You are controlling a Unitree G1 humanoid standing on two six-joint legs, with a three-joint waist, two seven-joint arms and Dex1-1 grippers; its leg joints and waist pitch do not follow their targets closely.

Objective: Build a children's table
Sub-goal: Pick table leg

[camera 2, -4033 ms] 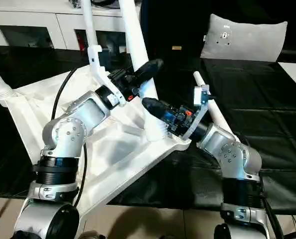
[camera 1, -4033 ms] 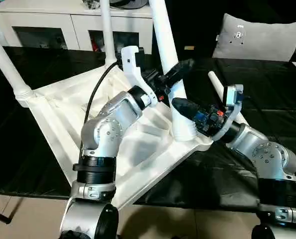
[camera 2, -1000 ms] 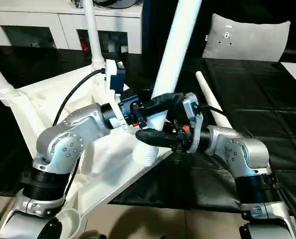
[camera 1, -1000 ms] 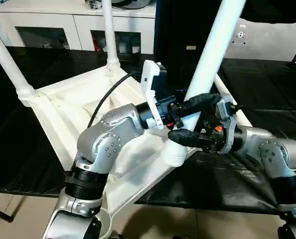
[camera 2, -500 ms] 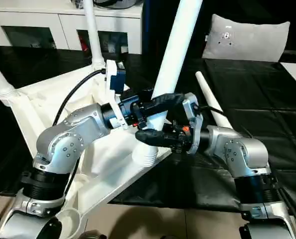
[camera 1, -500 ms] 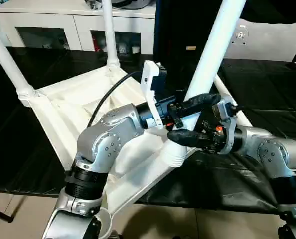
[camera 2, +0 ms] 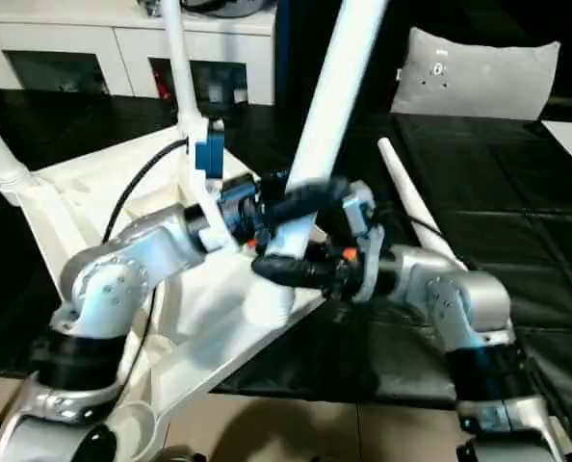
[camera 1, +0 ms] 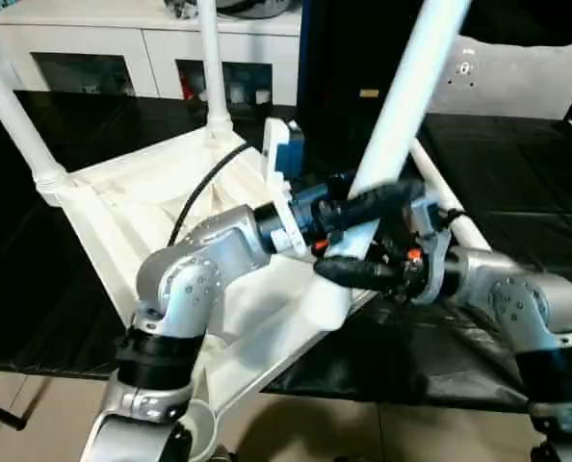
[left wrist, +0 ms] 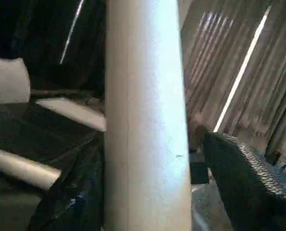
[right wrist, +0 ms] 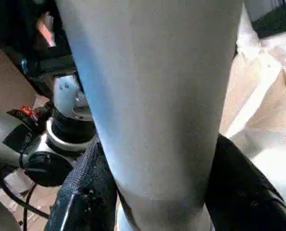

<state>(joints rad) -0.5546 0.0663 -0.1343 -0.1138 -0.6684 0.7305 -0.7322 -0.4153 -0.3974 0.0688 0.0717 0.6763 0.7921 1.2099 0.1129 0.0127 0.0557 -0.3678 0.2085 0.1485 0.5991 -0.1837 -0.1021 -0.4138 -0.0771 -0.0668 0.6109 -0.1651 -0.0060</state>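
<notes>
Table top [camera 1: 122,217] lies upside down on the black worktop [camera 1: 517,164], ribbed underside up, one corner hanging toward the robot. Two legs already stand in far sockets: one at far-left corner [camera 1: 12,111], one at far corner [camera 1: 209,63]. A third leg [camera 1: 402,96] leans up and to the right by the near-right corner, its ribbed foot end [camera 1: 329,298] held in the air, out of the socket. A fourth leg [camera 2: 416,217] lies loose on the worktop to the right, behind the right arm.

Left gripper [camera 1: 368,205] reaches in from the left w/ one finger across the leaning leg, higher up. In the left wrist view that leg [left wrist: 145,120] runs just beside a textured black finger [left wrist: 244,178], w/ a visible gap between them, so left jaws look spread, not clamping.

Right gripper [camera 1: 358,272] comes in from the right, lower down, near the leg's base. In the right wrist view the leg [right wrist: 152,96] sits between both black fingers [right wrist: 85,192], which hug its sides: right jaws pinching the leg.

White cabinet [camera 1: 142,48] w/ glass doors stands behind the worktop; grey cushion [camera 1: 517,77] at far right.
</notes>
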